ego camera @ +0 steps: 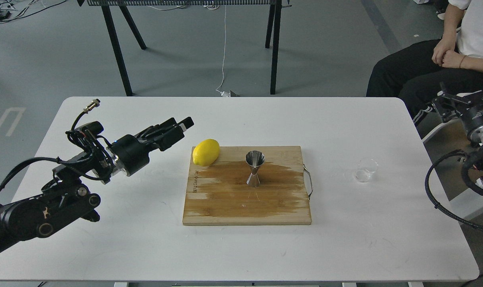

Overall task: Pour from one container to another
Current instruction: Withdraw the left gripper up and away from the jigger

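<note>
The steel jigger (255, 168) stands upright near the middle of a wooden cutting board (247, 207). The tiny clear cup (366, 170) sits on the white table to the right of the board, with nothing near it. My left gripper (178, 128) hovers above the table left of the board, pointing right and up, holding nothing; it is seen side-on, so its fingers overlap. My right gripper (466, 93) is off the table's right edge, well behind the cup, its fingers spread and empty.
A yellow lemon (206, 152) lies on the board's back left corner. A dark wet patch (273, 175) covers much of the board. A seated person (444, 56) is at the back right. Black table legs (275, 48) stand beyond the white table (241, 119).
</note>
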{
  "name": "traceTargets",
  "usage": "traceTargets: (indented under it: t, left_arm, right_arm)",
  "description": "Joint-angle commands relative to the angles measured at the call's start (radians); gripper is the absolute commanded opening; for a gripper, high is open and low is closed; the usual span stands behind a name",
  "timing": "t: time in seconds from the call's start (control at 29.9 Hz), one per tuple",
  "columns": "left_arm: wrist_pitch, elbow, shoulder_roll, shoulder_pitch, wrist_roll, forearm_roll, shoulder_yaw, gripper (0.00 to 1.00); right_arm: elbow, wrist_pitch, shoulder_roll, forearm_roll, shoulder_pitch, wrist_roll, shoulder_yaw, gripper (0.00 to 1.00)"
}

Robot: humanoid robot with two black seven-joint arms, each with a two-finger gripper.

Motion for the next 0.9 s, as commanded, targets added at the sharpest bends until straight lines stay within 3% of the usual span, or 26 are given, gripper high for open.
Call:
traceTargets:
  t: [0.0,0.1,0.2,0.3,0.43,0.57,0.87]
  left_arm:
    - [-0.146,0.010,-0.001,-0.003,-0.014,-0.255,-0.159,0.99]
    - [-0.251,0.014,-0.004,0.002,-0.012,-0.486,-0.266,1.00]
    - [-0.292,0.037,-0.007,0.002,-0.003,-0.689,-0.310,1.00]
    - [-0.337,0.059,-0.008,0.000,0.014,-0.820,-0.314,1.00]
    - [-0.335,0.119,-0.011,-0.002,0.015,-0.912,-0.314,1.00]
    - [-0.343,0.212,-0.057,-0.012,0.014,-0.952,-0.317,1.00]
    - [-0.349,0.228,-0.061,-0.021,0.014,-1.067,-0.334,1.00]
  right_arm:
    - [0.117,0.000,-0.005,0.001,-0.100,0.000,0.058,1.00]
    - [0.259,0.000,-0.037,0.048,-0.189,-0.005,0.137,1.00]
    - [0.385,0.000,-0.045,0.174,-0.279,-0.008,0.157,1.00]
    - [0.397,0.000,-0.036,0.212,-0.303,-0.009,0.151,1.00]
    - [0.384,0.000,-0.020,0.234,-0.339,-0.052,0.145,1.00]
    - [0.389,0.000,0.064,0.249,-0.358,-0.135,0.138,1.00]
    - [0.393,-0.047,0.145,0.231,-0.438,-0.167,0.076,1.00]
